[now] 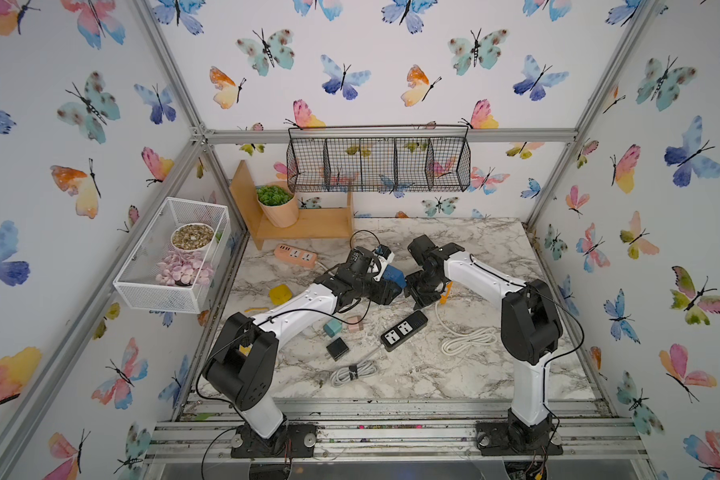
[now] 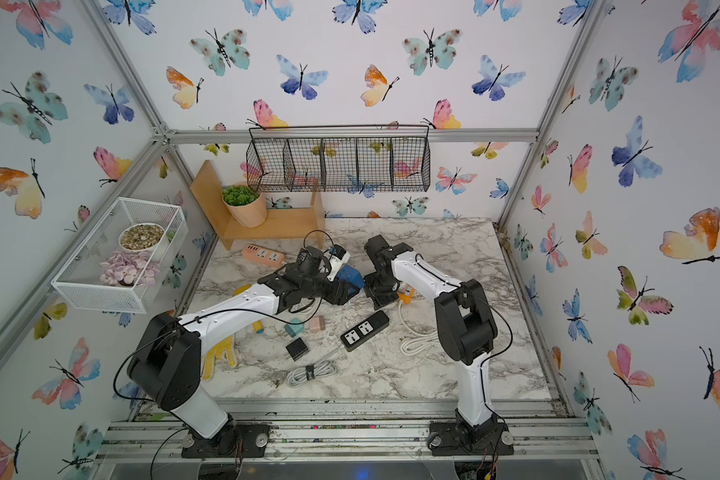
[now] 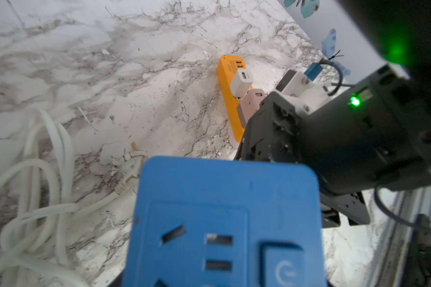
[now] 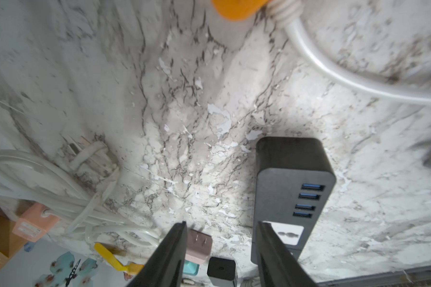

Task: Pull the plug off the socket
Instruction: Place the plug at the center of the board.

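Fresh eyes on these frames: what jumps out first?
The left gripper holds a blue power strip up at mid-table, beside the open, empty right gripper. Close by, an orange power strip lies on the table, a white charger plugged into it.

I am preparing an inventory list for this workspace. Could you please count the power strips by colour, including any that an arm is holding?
orange power strip: 1
blue power strip: 1
black power strip: 1
pink power strip: 1
Total: 4
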`<action>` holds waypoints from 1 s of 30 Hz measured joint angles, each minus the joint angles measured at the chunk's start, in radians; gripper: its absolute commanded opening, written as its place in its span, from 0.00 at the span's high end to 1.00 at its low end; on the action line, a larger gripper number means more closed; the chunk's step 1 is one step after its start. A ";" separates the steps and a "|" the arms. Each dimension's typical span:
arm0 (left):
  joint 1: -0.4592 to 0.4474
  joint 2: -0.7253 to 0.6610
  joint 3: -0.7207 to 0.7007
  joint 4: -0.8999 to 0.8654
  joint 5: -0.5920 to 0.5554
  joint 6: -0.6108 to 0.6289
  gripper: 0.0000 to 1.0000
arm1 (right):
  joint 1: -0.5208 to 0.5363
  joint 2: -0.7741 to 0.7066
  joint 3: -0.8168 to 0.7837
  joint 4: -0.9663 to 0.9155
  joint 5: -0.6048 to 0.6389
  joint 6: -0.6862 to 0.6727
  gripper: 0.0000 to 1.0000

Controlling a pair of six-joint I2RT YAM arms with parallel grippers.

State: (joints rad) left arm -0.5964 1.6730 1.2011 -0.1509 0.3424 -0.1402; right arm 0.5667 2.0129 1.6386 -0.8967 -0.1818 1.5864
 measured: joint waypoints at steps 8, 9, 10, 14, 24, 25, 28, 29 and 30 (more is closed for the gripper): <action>0.072 0.153 0.051 -0.116 0.135 -0.154 1.00 | -0.025 -0.047 0.006 -0.008 0.097 -0.064 0.47; 0.081 0.177 0.055 -0.132 0.156 -0.172 1.00 | -0.026 -0.056 0.012 -0.010 0.113 -0.082 0.47; 0.087 0.199 0.059 -0.149 0.179 -0.187 1.00 | -0.029 -0.064 0.018 -0.011 0.123 -0.095 0.47; 0.112 0.269 0.061 -0.200 0.238 -0.247 0.98 | -0.037 -0.091 0.026 -0.015 0.158 -0.151 0.47; 0.175 0.291 0.085 -0.254 0.307 -0.341 0.50 | -0.045 -0.151 -0.090 -0.017 0.164 -0.216 0.45; 0.177 0.293 0.092 -0.264 0.307 -0.343 0.46 | -0.047 -0.152 -0.093 -0.018 0.164 -0.219 0.45; 0.179 0.303 0.121 -0.304 0.297 -0.348 0.40 | -0.051 -0.152 -0.095 -0.017 0.165 -0.234 0.44; 0.179 0.305 0.130 -0.317 0.291 -0.349 0.39 | -0.051 -0.152 -0.095 -0.017 0.167 -0.238 0.44; 0.179 0.307 0.139 -0.329 0.283 -0.349 0.38 | -0.053 -0.152 -0.095 -0.017 0.169 -0.245 0.44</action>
State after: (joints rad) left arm -0.4179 1.9797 1.3403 -0.4801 0.6250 -0.4896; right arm 0.5140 1.8606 1.5436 -0.9134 -0.0128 1.3415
